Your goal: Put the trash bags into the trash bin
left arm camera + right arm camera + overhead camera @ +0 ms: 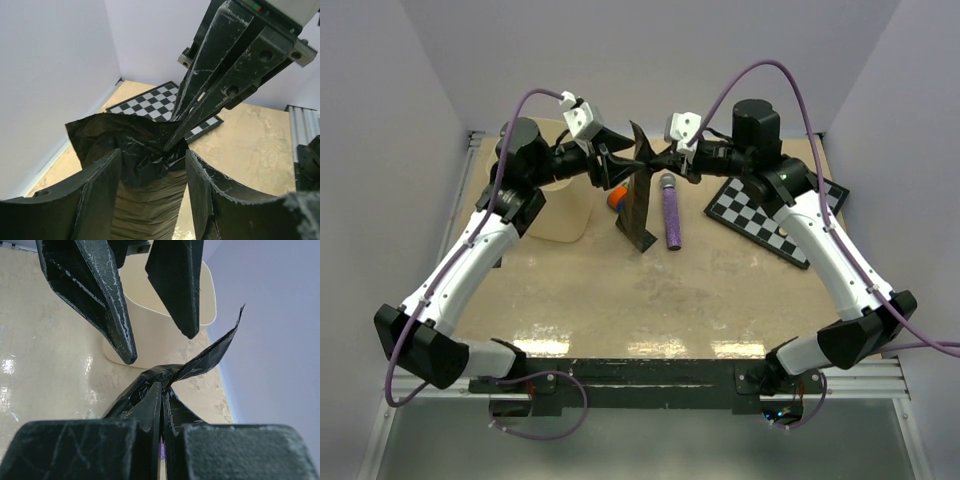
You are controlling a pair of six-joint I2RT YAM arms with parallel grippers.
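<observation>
A thin, dark trash bag (pixel 640 205) is shown from above, held up over the far half of the table (pixel 620 300) between the two arms. Its bunched top edge is clenched in the right jaws. The film hangs from them as a long narrow strip with its long axis roughly upright, and its lower end appears to reach the table just beside a purple cylinder (pixel 672 215). The left jaws are released and partly open, facing the right jaws tip to tip. In the left wrist view the crumpled top of the bag is seen lying in the gap between them, though whether it is touched by either side cannot be told. The cream trash bin (pixel 565 215) stands upright near the bag on its left, mouth upward and partly hidden under the left arm. In the right wrist view it is seen straight ahead, beyond the left jaws. The left arm is judged the nearer to the bin, so the bag would have to be carried leftward and lowered lengthwise into the mouth.
</observation>
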